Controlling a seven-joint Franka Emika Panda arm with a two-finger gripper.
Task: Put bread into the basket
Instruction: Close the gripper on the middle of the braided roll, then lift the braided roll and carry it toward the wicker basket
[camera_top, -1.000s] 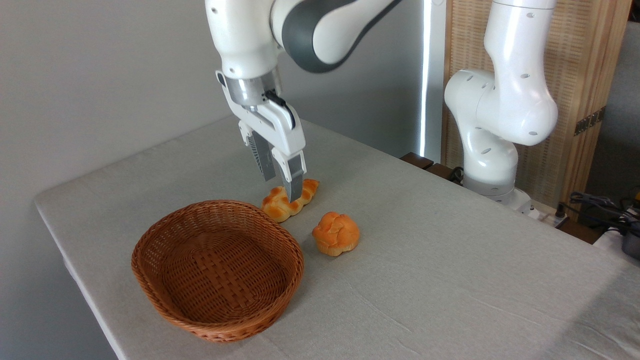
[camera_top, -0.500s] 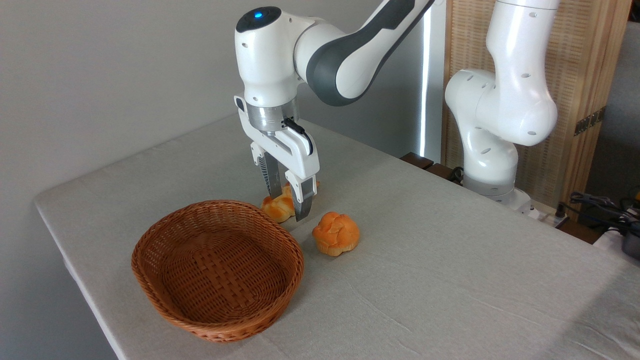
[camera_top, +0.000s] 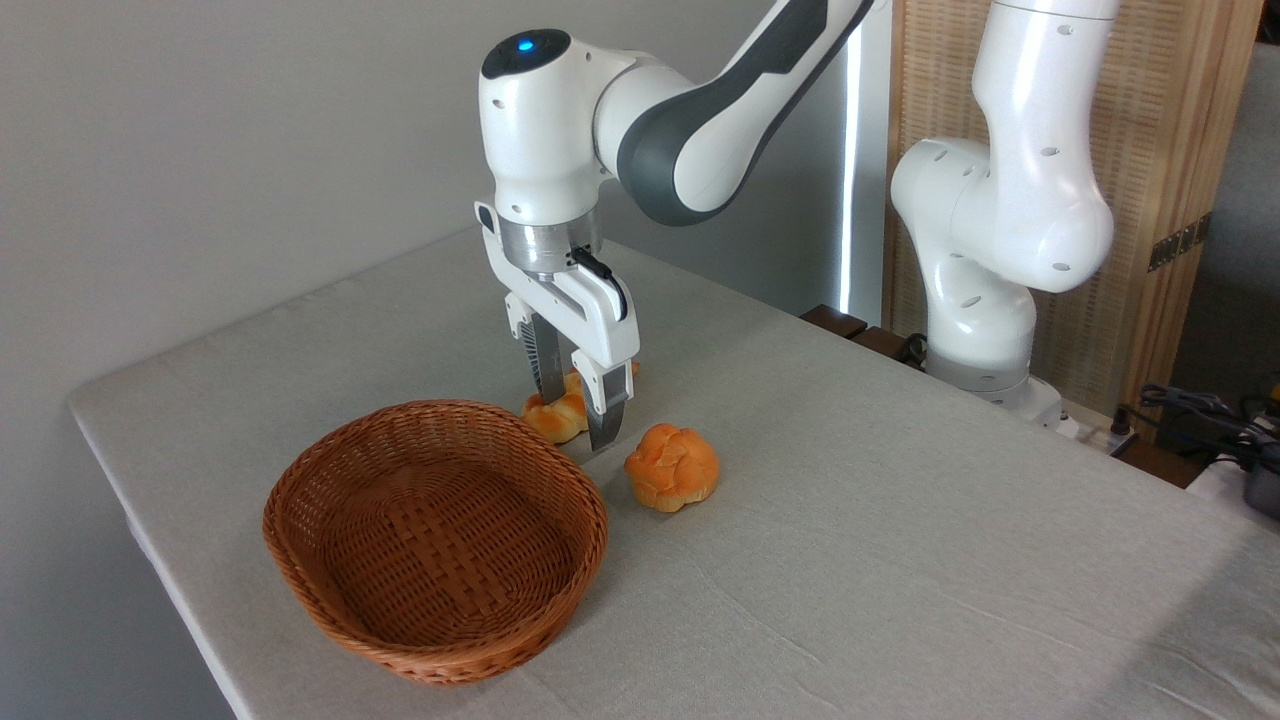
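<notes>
gripper (camera_top: 577, 418) just dropped down, fingers spread either side of the bread (camera_top: 556, 413), at the basket's (camera_top: 300, 500) 1 o'clock; the grab looks next.

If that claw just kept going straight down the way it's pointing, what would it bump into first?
Most likely the table: the gripper points down with a finger on either side of the braided loaf, so its fingertips would meet the table just below. Depth is hard to judge.

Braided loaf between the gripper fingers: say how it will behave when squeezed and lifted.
The braided loaf looks puffy, so probably light and somewhat squashable. Its creased surface should give the gripper decent purchase. Long and narrow, it may tilt if held off-centre.
</notes>
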